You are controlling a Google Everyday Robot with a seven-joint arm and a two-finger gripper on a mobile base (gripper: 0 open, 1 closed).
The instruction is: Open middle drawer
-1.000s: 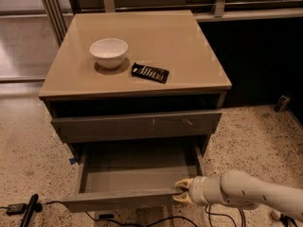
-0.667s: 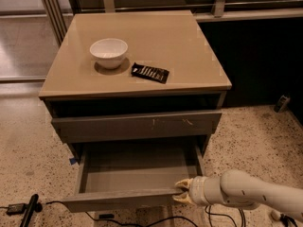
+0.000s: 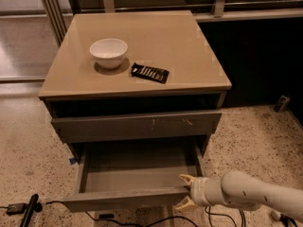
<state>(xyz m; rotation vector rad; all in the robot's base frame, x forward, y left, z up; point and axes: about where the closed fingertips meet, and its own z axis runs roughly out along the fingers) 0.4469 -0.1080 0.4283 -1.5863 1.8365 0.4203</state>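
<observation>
The middle drawer [image 3: 135, 174] is a plain dark grey box, pulled well out of the cabinet, and its inside is empty. My gripper [image 3: 184, 191] is at the right end of the drawer's front panel [image 3: 118, 201]. One pale finger [image 3: 187, 178] is inside the drawer and the other is outside the front, so the gripper is open around the panel's edge. My white arm [image 3: 255, 193] comes in from the lower right.
The wider grey drawer with pale scratch marks [image 3: 137, 125] above it stands slightly out. On the tan cabinet top [image 3: 189, 46] are a white bowl [image 3: 108, 52] and a black packet [image 3: 150, 73]. Cables and a black object [image 3: 28, 209] lie on the floor at left.
</observation>
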